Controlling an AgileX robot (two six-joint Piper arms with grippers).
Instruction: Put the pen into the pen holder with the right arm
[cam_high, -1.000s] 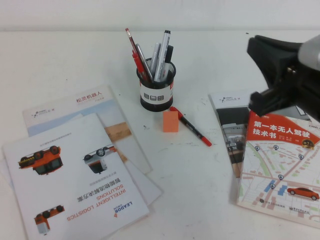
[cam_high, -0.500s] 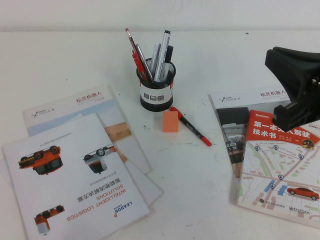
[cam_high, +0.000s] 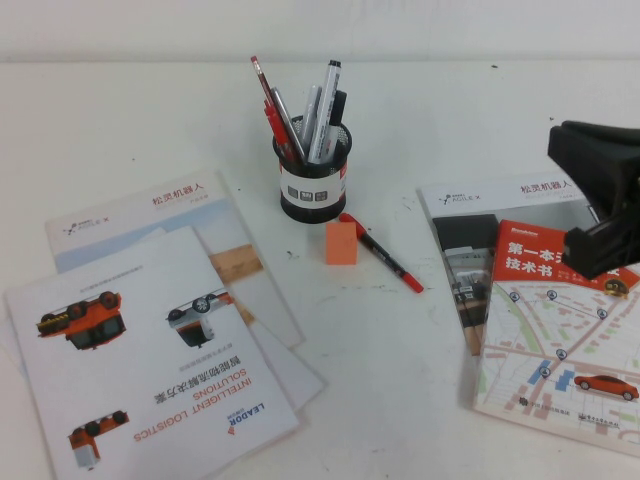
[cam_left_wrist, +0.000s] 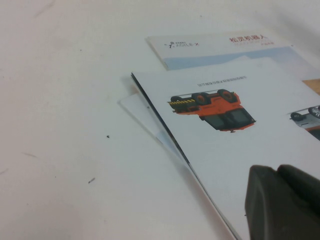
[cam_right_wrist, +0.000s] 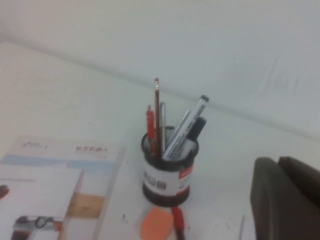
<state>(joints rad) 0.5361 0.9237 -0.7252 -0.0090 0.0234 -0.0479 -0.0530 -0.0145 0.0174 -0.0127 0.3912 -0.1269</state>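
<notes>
The pen (cam_high: 325, 108), a white-barrelled marker with black ends, stands tilted in the pen holder (cam_high: 313, 178) among several other pens. Both also show in the right wrist view, the pen (cam_right_wrist: 186, 127) inside the holder (cam_right_wrist: 167, 181). My right gripper (cam_high: 598, 205) hangs at the right edge above the books, well to the right of the holder and apart from it. In its wrist view its fingers (cam_right_wrist: 277, 165) lie together with nothing between them. My left gripper (cam_left_wrist: 278, 172) is shut and empty over the brochures; it is out of the high view.
A slim red-and-black pen (cam_high: 383, 254) and an orange block (cam_high: 341, 243) lie just in front of the holder. Brochures (cam_high: 150, 330) fan out at front left. Books (cam_high: 545, 300) lie at the right under my right arm.
My right arm has drawn back to the right and slightly down, away from the holder. The pen stays standing in the holder. Nothing else has moved.
</notes>
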